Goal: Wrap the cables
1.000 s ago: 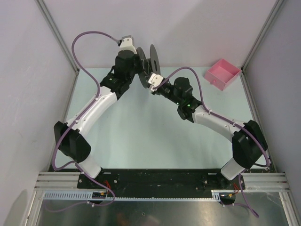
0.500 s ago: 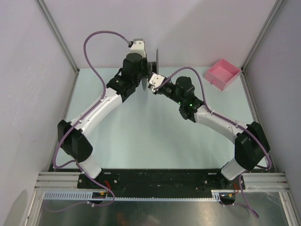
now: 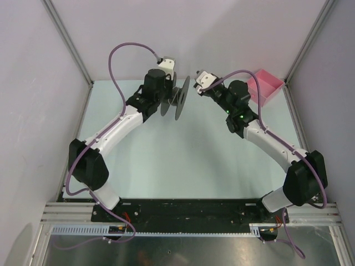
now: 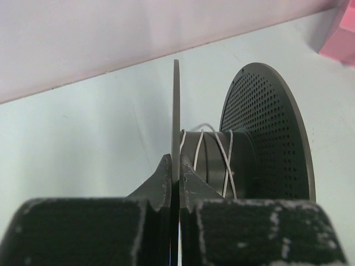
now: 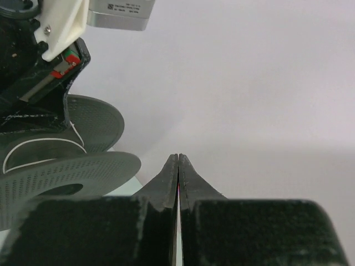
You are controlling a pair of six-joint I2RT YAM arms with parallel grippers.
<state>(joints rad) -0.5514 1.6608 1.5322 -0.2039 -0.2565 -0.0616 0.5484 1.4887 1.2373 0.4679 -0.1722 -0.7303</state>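
Left claw [image 4: 175, 169] is pinching the thin rim of one disc of the dark grey spool [image 4: 266, 133]. Its two fingers press against either face of that disc, which stands upright and edge-on between them. At 3 o'clock from the pinched rim, the white wire [image 4: 226, 160] lies in a few loose, crossing turns around the spool's core, between that disc and the perforated one.

The right claw [image 5: 178, 162] has its fingers pressed together with nothing visible between them. Whether the hair-fine wire is caught there cannot be told. In its wrist view the spool sits at 9 o'clock, a strand of wire curving across one disc, and the left claw is at 11 o'clock.

From above, the spool is at 12 o'clock held in the air above the pale table [image 3: 183, 160], near the far wall. The right claw is just at 3 o'clock of it, not touching. A pink box [image 3: 260, 86] sits in the table's 2 o'clock corner.
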